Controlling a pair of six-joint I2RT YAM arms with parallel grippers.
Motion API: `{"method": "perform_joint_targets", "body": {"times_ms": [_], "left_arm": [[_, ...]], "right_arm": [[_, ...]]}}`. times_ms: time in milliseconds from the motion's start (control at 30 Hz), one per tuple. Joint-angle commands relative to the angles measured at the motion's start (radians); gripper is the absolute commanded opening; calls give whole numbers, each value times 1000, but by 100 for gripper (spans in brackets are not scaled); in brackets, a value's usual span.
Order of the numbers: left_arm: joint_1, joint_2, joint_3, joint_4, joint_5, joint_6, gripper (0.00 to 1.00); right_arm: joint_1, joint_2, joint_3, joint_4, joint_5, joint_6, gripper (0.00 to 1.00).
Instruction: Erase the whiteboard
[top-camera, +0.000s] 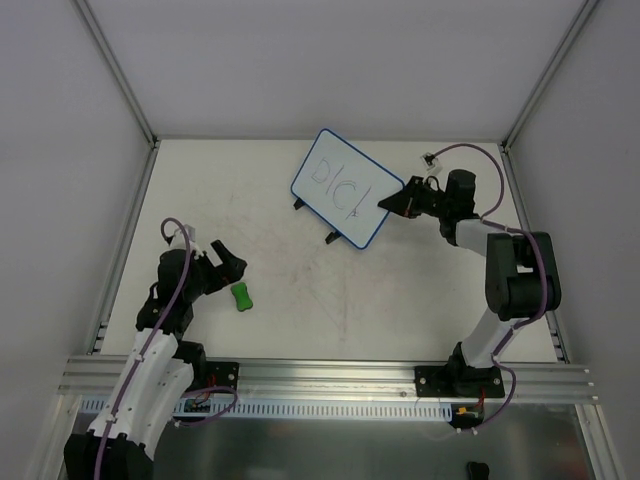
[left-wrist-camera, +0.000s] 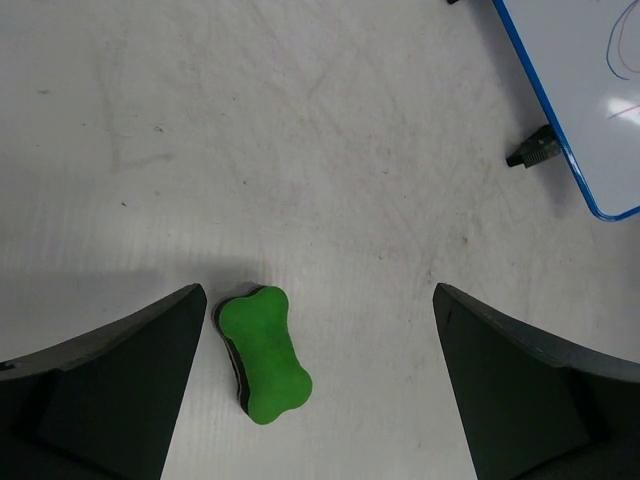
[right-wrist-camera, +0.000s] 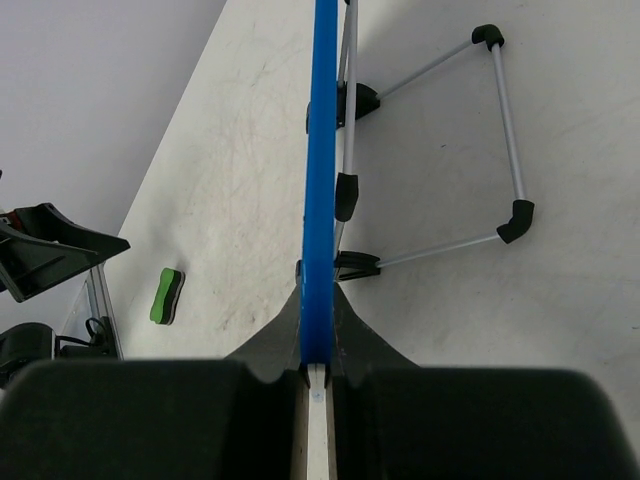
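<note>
A small white rectangular whiteboard (top-camera: 347, 187) with a thin blue rim, bearing marker lines, is seen propped on a thin wire stand (right-wrist-camera: 508, 120) on the scuffed white table (top-camera: 300, 290). Bare tabletop is left open on the whiteboard's near and left sides. Its right edge is pinched, rim edge-on, between the closed fingers of the right gripper (top-camera: 390, 205). Well apart from the whiteboard, to its near left, a green bone-shaped eraser block (left-wrist-camera: 265, 352) is framed between the fully spread fingers of the left gripper (left-wrist-camera: 315, 330), by which nothing is held.
</note>
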Motion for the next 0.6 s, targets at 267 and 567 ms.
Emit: {"method": "perform_joint_targets", "body": {"times_ms": [267, 567], "left_arm": [[-159, 163, 127, -52, -52, -5, 99], [-190, 213, 138, -83, -99, -11, 99]], "right_arm": [[-3, -23, 13, 32, -33, 24, 0], [42, -49, -50, 101, 45, 84, 0]]}}
